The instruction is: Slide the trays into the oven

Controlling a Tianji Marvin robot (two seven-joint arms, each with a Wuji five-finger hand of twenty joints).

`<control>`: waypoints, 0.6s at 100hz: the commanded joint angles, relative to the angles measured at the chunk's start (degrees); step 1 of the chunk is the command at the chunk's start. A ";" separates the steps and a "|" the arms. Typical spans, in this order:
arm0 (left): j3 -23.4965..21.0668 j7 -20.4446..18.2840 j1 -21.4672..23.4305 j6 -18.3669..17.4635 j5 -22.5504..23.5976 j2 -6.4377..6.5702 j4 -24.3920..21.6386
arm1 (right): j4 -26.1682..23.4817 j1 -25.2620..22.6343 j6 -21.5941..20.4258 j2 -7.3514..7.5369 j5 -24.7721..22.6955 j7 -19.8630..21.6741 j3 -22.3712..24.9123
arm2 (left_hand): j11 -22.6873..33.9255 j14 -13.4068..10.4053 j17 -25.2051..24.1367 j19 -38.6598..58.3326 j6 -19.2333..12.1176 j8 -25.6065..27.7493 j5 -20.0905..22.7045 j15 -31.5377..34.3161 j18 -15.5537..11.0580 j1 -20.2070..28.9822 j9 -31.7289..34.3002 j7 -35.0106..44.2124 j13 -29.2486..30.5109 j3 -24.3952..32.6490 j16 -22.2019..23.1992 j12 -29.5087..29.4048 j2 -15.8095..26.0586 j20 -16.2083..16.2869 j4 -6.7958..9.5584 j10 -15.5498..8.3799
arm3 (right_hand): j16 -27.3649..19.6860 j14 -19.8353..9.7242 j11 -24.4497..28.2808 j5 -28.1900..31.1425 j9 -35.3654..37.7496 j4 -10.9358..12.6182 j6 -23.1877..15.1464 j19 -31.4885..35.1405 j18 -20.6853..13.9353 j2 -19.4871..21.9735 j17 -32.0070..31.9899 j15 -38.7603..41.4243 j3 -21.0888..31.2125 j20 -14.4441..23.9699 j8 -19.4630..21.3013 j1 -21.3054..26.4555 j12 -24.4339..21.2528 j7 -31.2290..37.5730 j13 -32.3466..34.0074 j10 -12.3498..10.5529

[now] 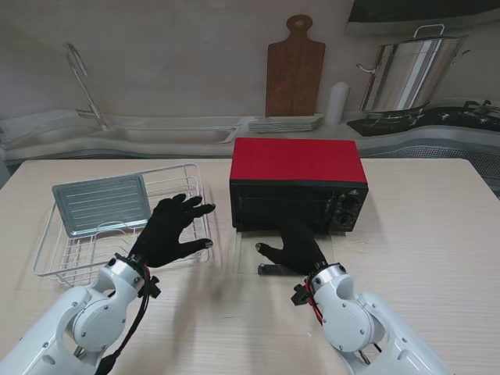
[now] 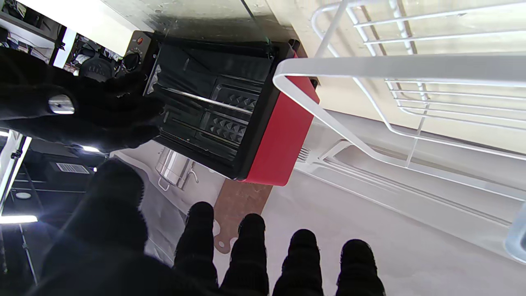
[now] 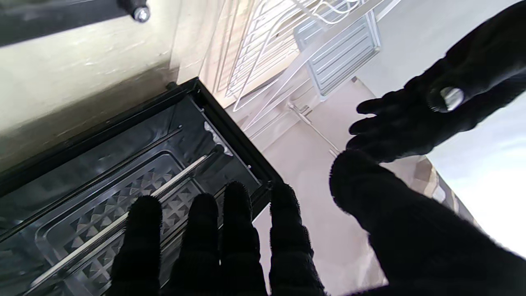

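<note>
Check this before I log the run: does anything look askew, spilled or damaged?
Nothing stands out. The tray leans tilted in the wire rack, unspilled; the oven sits square with its glass door folded flat. Left hand and right hand hold nothing.

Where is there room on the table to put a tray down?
The table is bare to the right of the red oven, out to its right edge. It is crowded in front of the oven, where the open glass door lies under the right hand. On the left, the wire rack with the tray and the left hand fill the space.
</note>
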 commanded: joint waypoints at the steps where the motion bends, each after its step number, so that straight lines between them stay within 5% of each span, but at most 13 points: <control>1: -0.50 -0.84 1.45 0.85 -0.74 -0.50 -0.97 | -0.50 -1.32 -0.78 -0.25 -0.07 0.21 -0.58 | -0.11 -0.60 -0.49 -3.11 0.16 0.41 -1.40 -0.80 0.34 -0.14 -1.66 -0.18 -1.41 -1.49 -0.59 -0.92 2.38 -1.07 0.11 -0.10 | -1.08 -3.07 -0.61 -2.49 -2.35 2.10 -1.92 -2.12 -2.61 -0.75 -1.64 -1.63 0.84 -1.41 -1.07 -0.56 -0.94 0.13 -3.88 -3.11; 20: -4.03 -1.33 4.75 2.79 -3.45 -0.85 -3.38 | 0.12 -2.15 -2.91 -0.54 0.47 -1.30 -1.47 | -0.02 -0.15 -0.04 -2.78 0.30 0.54 -1.41 -0.53 1.50 0.41 -1.58 -0.03 -1.24 -1.27 -0.41 -0.74 2.24 -0.94 0.22 -0.11 | -2.15 -5.85 -2.09 -4.16 -4.03 0.41 -4.21 -6.07 -7.98 -1.42 -3.70 -3.42 -0.09 -3.87 -1.79 -1.94 -1.77 0.23 -6.05 -5.99; 48: -11.11 -0.13 8.25 4.61 -5.46 -1.55 -5.15 | 0.37 -2.26 -4.08 -0.42 0.79 -0.85 -2.15 | 0.51 1.45 1.49 -1.61 0.55 1.02 -0.94 1.52 2.39 1.50 -0.68 0.81 0.91 -0.47 0.97 -0.23 1.27 -0.18 0.36 0.29 | -2.78 -6.60 -3.52 -5.43 -5.06 -0.17 -5.47 -7.87 -9.00 -1.11 -4.23 -4.44 -1.89 -5.18 -2.39 -3.22 -2.47 -0.46 -7.00 -6.90; 60: -13.98 0.32 7.91 5.49 -5.65 -1.73 -4.56 | 0.33 -2.21 -4.15 -0.41 1.00 -0.64 -2.10 | 1.13 1.59 2.09 -0.15 0.85 2.03 -1.44 2.28 2.18 0.75 -0.66 2.36 1.19 5.64 2.43 0.93 -1.84 2.91 -0.23 0.25 | -2.80 -6.60 -3.55 -5.31 -5.00 -0.12 -5.38 -7.93 -9.17 -1.10 -4.09 -4.42 -2.01 -5.35 -2.46 -3.15 -2.49 -0.48 -6.96 -6.83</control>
